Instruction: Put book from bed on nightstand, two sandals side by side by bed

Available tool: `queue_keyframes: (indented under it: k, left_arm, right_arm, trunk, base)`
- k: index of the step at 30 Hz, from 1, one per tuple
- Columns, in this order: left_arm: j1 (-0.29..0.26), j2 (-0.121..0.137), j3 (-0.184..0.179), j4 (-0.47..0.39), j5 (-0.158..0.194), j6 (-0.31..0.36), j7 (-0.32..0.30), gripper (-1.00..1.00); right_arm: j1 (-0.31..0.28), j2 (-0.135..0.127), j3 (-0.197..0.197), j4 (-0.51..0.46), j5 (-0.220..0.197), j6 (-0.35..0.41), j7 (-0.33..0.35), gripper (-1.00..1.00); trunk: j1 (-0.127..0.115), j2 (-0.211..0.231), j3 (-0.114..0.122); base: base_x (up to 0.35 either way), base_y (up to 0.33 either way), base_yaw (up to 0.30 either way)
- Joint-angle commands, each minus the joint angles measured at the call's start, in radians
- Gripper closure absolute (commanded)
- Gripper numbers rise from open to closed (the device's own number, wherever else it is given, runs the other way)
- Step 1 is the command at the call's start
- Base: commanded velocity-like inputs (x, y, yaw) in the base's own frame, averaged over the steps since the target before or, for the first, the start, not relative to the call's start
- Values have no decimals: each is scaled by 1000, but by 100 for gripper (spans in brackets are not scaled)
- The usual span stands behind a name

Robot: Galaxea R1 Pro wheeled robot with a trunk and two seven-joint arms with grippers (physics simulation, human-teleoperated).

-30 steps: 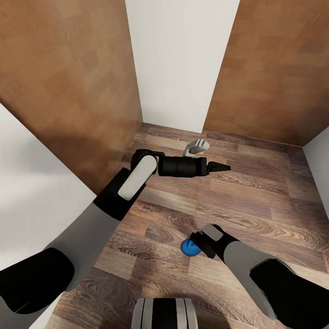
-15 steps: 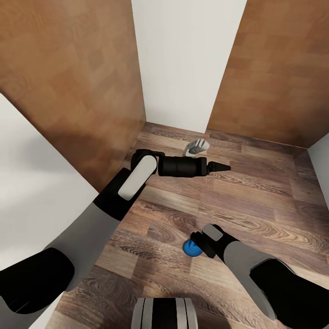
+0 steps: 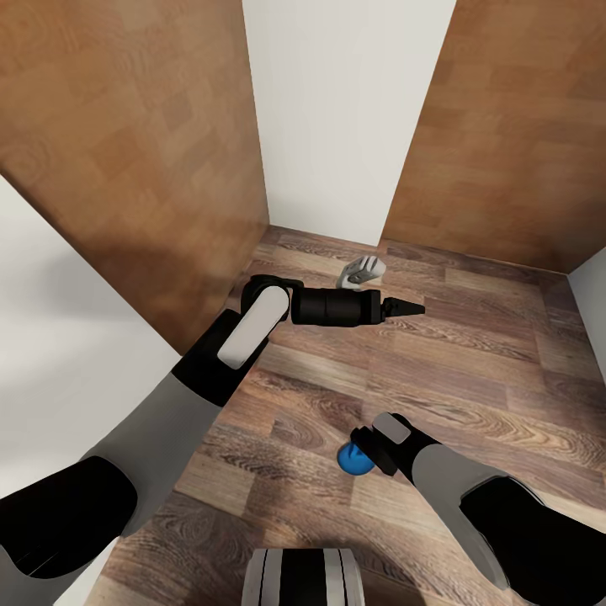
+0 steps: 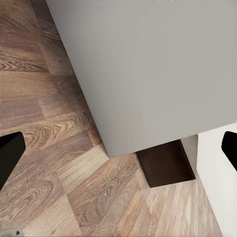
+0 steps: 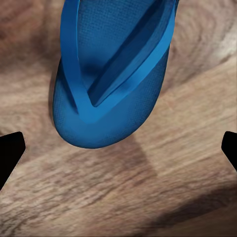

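One blue sandal (image 5: 111,74) is what's visible of the pair, and it's lying flat on the wood-plank floor (image 3: 471,353), straps up, rounded toe end pointing toward the right wrist camera. From the head view just a blue bit of it (image 3: 350,459) peeks out from under the right hand (image 3: 364,448), which hangs right above it, close to the robot's base. In the right wrist view the two black fingertips (image 5: 11,155) sit far out at either edge with the sandal between and beyond them, nothing pinched, so that hand is spread wide and isn't gripping anything. The left hand (image 3: 402,308) is stretched out sideways across the middle of the floor, and from the head view its fingers come together into a narrow point, though in the left wrist view the dark tips (image 4: 10,153) sit at opposite edges, so I honestly can't tell whether it's closed or not; nothing is in it either way. Just past that hand there's a small white-grey object (image 3: 363,271) on the floor near the white wall (image 3: 337,118). Brown wood panels (image 3: 126,143) stand on both sides of that wall. The left wrist camera looks at a big grey surface (image 4: 148,69) with a dark brown block (image 4: 164,164) underneath it.
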Motion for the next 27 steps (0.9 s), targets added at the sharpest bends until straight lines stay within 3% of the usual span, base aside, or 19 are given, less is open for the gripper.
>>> queue_keyframes:
  k: [1, 27]
  left_arm:
    - [-1, 0, 1, 0, -7, 2, -8, -100]
    - [0, 0, 1, 1, -7, 1, -7, -100]
  right_arm:
    - [0, 0, 7, -2, -4, 6, -6, -100]
    - [0, 0, 4, -1, -6, 6, -13, -100]
  trunk:
    - [0, 0, -1]
    - [0, 0, -1]
  base:
    - [47, 18, 1]
    - [21, 5, 0]
